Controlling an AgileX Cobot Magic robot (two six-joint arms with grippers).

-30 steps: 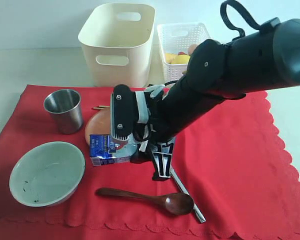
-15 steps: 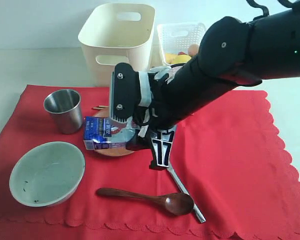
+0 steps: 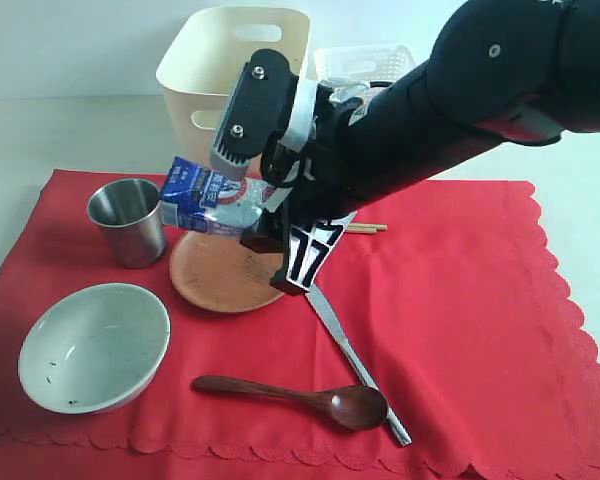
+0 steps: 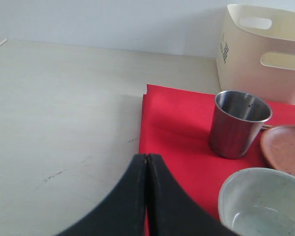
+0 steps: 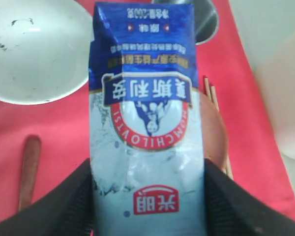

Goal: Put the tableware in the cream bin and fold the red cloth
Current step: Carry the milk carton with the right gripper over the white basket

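Observation:
My right gripper [image 3: 244, 208] is shut on the blue-white milk carton [image 3: 192, 192] and holds it in the air above the round brown plate [image 3: 225, 272]. In the right wrist view the carton [image 5: 145, 123] fills the space between the two fingers. On the red cloth [image 3: 460, 300] stand the steel cup [image 3: 128, 220] and the pale bowl [image 3: 92, 345]. The wooden spoon [image 3: 300, 395], the knife [image 3: 355, 360] and the chopsticks [image 3: 365, 228] lie on the cloth as well. The cream bin [image 3: 235, 75] stands behind the cloth. My left gripper [image 4: 147, 157] is shut and empty, in the air off to the left of the cloth.
A white lattice basket [image 3: 365, 65] with yellow food in it stands to the right of the cream bin, partly hidden by my right arm. Pale tabletop [image 4: 64, 108] stretches left of the cloth.
My right gripper has lifted the milk carton off the plate, almost straight up. The plate, which the carton and arm partly hid, now shows almost whole. The left gripper is still.

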